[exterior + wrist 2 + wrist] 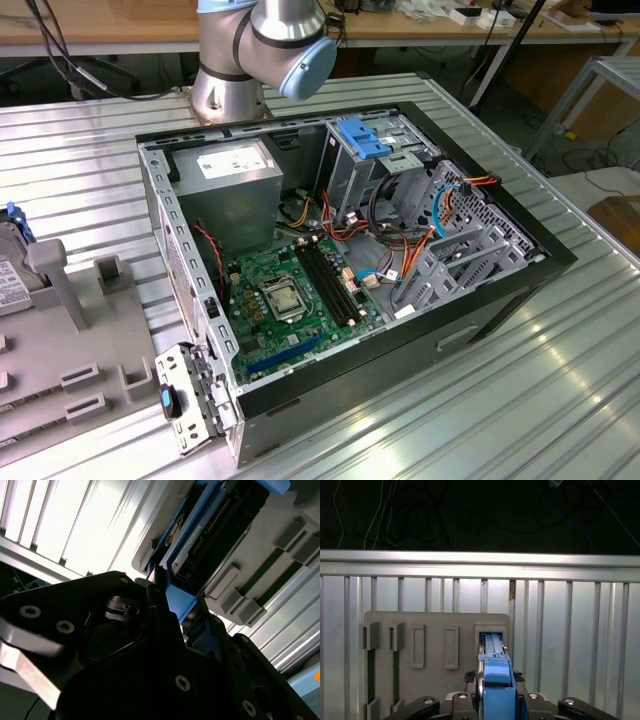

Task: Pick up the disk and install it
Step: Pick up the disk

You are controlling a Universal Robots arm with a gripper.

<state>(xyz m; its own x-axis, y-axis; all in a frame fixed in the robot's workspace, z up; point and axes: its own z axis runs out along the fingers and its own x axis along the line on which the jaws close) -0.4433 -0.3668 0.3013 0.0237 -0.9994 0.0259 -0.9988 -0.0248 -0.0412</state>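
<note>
Pincer clamped on the hard drive in its holder slot

At the exterior view's left, the flat silver-grey disk with bright blue plastic rails (8, 275) stands on edge in a slot of the pale grey plastic holder tray (60, 350) on the ribbed aluminium tabletop (500, 400). In the first wrist view the black pincer (495, 677) is closed snugly on both sides of it. Further right, the open black computer case (560, 255) holds a grey power-supply box (235, 185), a green motherboard (290, 295) and a blue-latched drive cage (362, 138).
</note>
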